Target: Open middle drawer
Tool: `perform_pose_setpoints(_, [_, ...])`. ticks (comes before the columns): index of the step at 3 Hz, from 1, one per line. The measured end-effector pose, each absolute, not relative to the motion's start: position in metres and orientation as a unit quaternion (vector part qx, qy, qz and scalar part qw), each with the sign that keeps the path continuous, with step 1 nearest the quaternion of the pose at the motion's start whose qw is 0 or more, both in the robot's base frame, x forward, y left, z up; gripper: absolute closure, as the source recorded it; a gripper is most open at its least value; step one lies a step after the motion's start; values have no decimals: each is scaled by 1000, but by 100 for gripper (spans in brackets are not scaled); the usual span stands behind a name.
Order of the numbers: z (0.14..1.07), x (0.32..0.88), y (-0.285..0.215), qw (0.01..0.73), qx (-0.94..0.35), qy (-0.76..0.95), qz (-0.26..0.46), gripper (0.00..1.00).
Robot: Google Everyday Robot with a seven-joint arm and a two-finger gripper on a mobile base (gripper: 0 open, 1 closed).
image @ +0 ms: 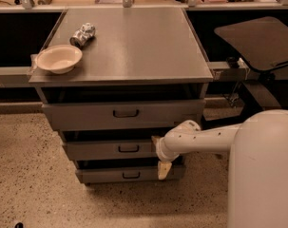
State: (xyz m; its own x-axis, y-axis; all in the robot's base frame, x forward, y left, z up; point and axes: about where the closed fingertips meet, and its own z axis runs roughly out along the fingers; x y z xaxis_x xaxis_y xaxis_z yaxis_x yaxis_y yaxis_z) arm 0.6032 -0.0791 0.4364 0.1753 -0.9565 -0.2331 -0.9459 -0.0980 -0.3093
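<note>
The middle drawer (93, 150) sits between two others. Your gripper (164, 169) hangs low, right of its small handle (129, 148), and the gripper is open. Pull now and you could catch the bottom drawer (105, 175) instead

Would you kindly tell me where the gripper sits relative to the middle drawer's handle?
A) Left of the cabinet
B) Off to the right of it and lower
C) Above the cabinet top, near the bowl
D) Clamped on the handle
B: the gripper hangs to the right of and below the handle of the middle drawer, in front of the right end of the bottom drawer.
</note>
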Motion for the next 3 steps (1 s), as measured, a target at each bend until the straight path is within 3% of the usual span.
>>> perform_pose_setpoints(1, [418,630,-77,217,-734,643,13,0])
perform_pose_setpoints(3, [408,658,-66,217,-742,632,51,18])
